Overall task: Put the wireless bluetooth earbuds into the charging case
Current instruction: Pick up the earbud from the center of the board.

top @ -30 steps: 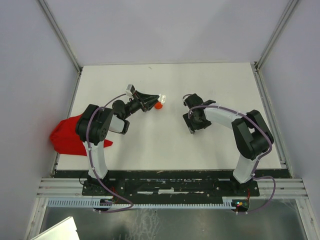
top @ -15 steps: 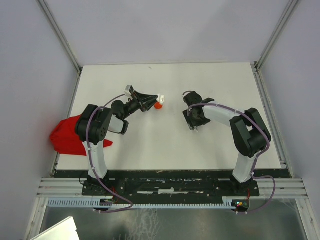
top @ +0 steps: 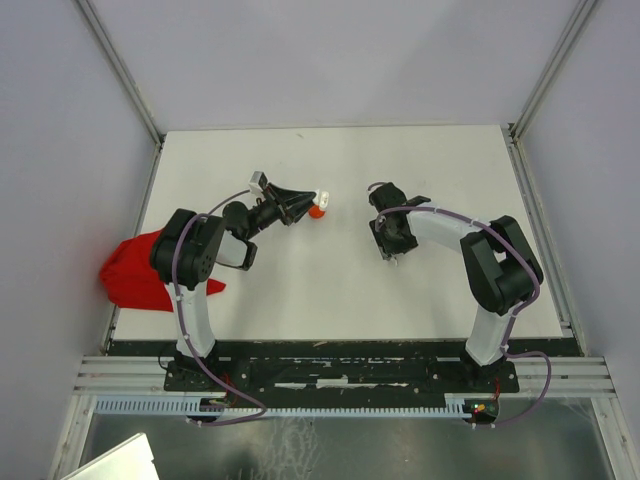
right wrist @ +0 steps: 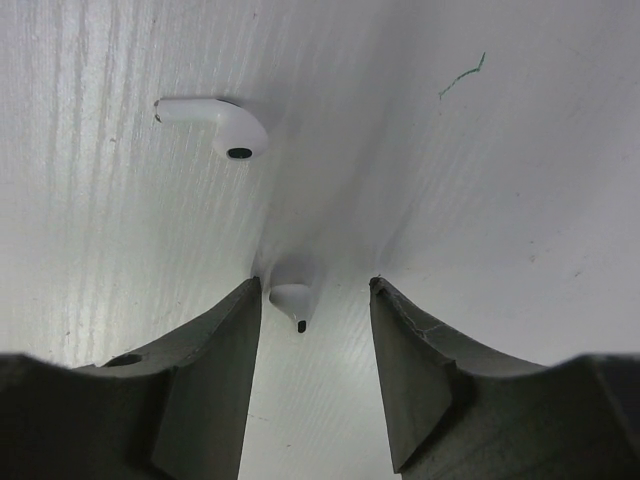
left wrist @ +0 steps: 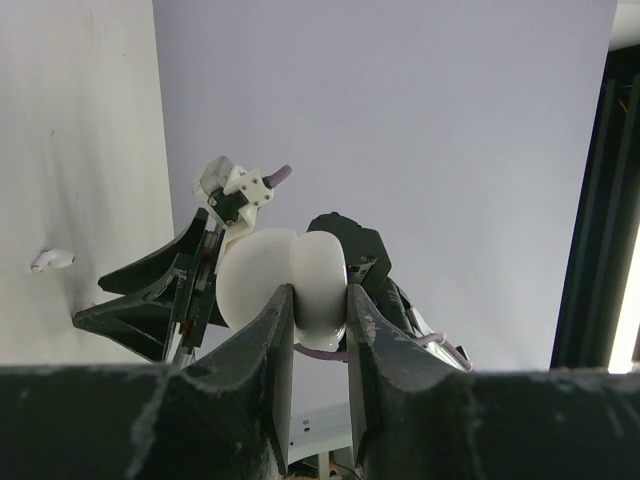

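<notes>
Your right arm (top: 455, 232) has pulled its elbow in toward the middle of the table (top: 300, 290), and its pincer (top: 393, 257) has slid slightly to the right and a touch farther from the bases. Most of that happened in the first half second, with only a creep since. Your left pincer (top: 318, 203), along with the case (left wrist: 258, 282) it grips, has edged very slightly left.

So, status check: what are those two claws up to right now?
Left gripper shut on white charging case. Right gripper open, straddling one white earbud; second earbud lies just beyond. No obstruction seen.
</notes>
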You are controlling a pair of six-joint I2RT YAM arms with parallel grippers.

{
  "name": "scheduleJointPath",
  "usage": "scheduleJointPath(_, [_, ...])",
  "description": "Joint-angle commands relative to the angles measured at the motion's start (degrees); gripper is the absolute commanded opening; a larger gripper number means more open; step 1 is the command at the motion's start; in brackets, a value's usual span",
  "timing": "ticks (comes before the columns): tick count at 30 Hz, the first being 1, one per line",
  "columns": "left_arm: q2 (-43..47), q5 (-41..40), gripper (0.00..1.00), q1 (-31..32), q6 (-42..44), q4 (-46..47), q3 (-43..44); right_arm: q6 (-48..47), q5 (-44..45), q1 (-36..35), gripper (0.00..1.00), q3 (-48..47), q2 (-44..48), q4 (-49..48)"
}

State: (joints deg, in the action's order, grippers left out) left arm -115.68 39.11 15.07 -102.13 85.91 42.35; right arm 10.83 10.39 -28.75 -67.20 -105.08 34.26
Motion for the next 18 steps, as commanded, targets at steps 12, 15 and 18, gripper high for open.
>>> scheduleJointPath(12, [0.3,0.3,0.03,-0.6,-1.6,6.0,-0.7,2.1,-2.1,0.2,0.41,0.6,-0.5,0.2])
scheduleJointPath(15, [0.3,0.3,0.03,-0.6,-1.6,5.9,-0.6,2.4,-2.0,0.1,0.39,0.5,-0.8,0.5])
scheduleJointPath(18, [0.4,0.3,0.03,-0.7,-1.7,6.0,-0.5,2.6,-2.0,0.2,0.37,0.4,-1.2,0.7])
